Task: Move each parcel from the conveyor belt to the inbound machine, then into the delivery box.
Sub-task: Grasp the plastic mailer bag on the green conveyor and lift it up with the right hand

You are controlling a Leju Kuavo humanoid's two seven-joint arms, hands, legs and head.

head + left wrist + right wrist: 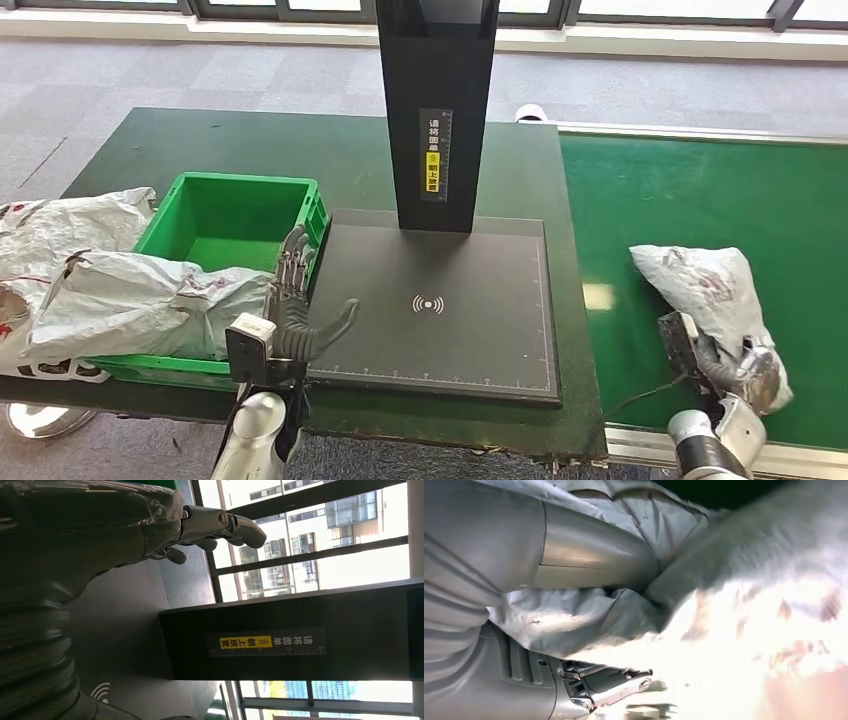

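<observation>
The left hand (300,305) hovers open, holding nothing, between the green delivery box (235,215) and the black inbound machine (440,300) on the counter (200,135). On the conveyor belt (700,190), the right hand (725,365) grips the grey parcel (710,285)'s near end. Best to lift clear before swinging toward the machine's plate, lest the bag drag.

green conveyor belt (700,190), green box (190,215), white red-smudged parcel (705,285), black scanner plate (440,310).

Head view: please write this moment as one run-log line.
right hand: grips parcel on conveyor belt | left hand: empty, fingers spread | scan plate: bare
</observation>
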